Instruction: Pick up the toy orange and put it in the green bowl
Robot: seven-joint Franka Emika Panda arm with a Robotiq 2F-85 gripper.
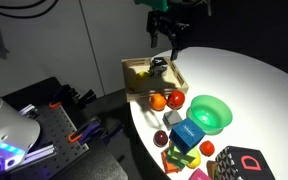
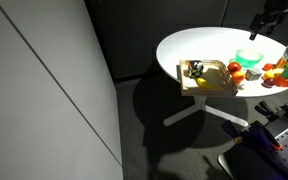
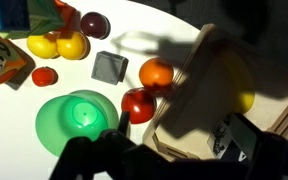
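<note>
- Orange [image 3: 155, 73]: on the surface [image 1: 246, 72] near the bowl [image 3: 46, 125], with the red ball [image 3: 137, 103] between them.
- It is probably light, stiff and slick, so it may roll; pinch across its middle.
- End effector [image 1: 165, 44]: raised well apart from the bowl, over the tray [image 1: 136, 70], jaws spread, empty.

Camera setup
In an exterior view the tabletop [image 1: 249, 85] is near; in an exterior view the same tabletop [image 2: 199, 45] is far; the wrist view looks down closely.
</note>
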